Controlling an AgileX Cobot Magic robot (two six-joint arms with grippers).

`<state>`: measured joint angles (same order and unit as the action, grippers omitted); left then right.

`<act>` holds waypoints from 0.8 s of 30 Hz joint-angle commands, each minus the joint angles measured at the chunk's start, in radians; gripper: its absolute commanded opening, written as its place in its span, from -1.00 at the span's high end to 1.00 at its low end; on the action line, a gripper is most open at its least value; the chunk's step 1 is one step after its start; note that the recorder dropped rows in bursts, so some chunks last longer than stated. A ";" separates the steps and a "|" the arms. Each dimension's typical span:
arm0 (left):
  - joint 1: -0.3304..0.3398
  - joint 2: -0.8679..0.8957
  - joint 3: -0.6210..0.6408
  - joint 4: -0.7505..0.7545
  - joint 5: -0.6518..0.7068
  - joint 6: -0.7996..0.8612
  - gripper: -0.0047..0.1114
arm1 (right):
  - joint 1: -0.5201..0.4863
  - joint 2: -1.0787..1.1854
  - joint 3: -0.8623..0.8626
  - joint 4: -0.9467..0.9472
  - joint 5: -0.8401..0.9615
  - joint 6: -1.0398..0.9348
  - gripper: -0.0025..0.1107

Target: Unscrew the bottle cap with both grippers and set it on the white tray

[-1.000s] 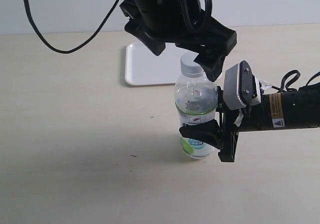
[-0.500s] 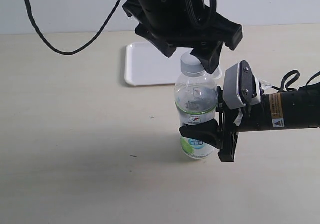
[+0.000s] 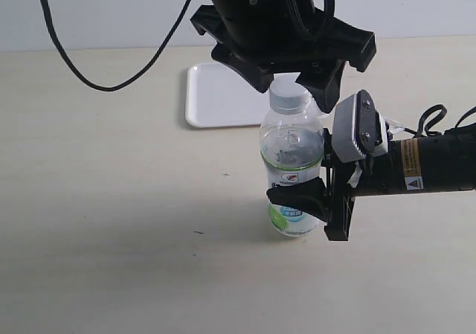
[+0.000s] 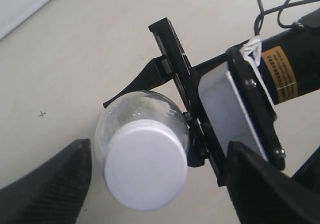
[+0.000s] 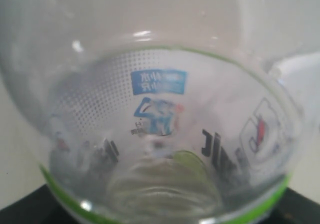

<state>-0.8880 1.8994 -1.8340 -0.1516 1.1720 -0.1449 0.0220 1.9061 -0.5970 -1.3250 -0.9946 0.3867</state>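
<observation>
Two-sided pose: left gripper [image 3: 291, 88] over bottle cap [image 4: 146, 165], jaws apart; right gripper [image 3: 297, 194] horizontal, jaws tight around bottle [image 3: 291, 152]

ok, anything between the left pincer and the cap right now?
Nothing visible. The left pincer is open around the cap, its fingers on either side with bare gaps between. The right pincer clamps the bottle lower down, clear of the cap.

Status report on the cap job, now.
Left gripper open, fingers either side of bottle cap, gaps showing. Right gripper shut on bottle, low down. Cap on neck. White tray behind bottle; nothing seen between.
</observation>
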 commanded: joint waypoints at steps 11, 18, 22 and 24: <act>0.000 -0.001 -0.003 -0.005 0.010 -0.015 0.61 | 0.001 0.004 0.007 -0.047 0.090 0.008 0.96; 0.000 -0.001 -0.003 -0.003 0.030 -0.069 0.92 | 0.001 0.004 0.007 -0.047 0.092 -0.001 0.96; 0.000 -0.001 -0.003 -0.003 0.030 -0.150 0.92 | 0.001 0.004 0.007 -0.047 0.092 -0.001 0.96; 0.000 -0.001 -0.003 -0.003 0.032 -0.197 0.92 | 0.001 0.004 0.007 -0.047 0.093 -0.026 0.96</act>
<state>-0.8860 1.9009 -1.8340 -0.1385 1.1855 -0.2605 0.0220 1.9061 -0.5970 -1.3250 -0.9946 0.3815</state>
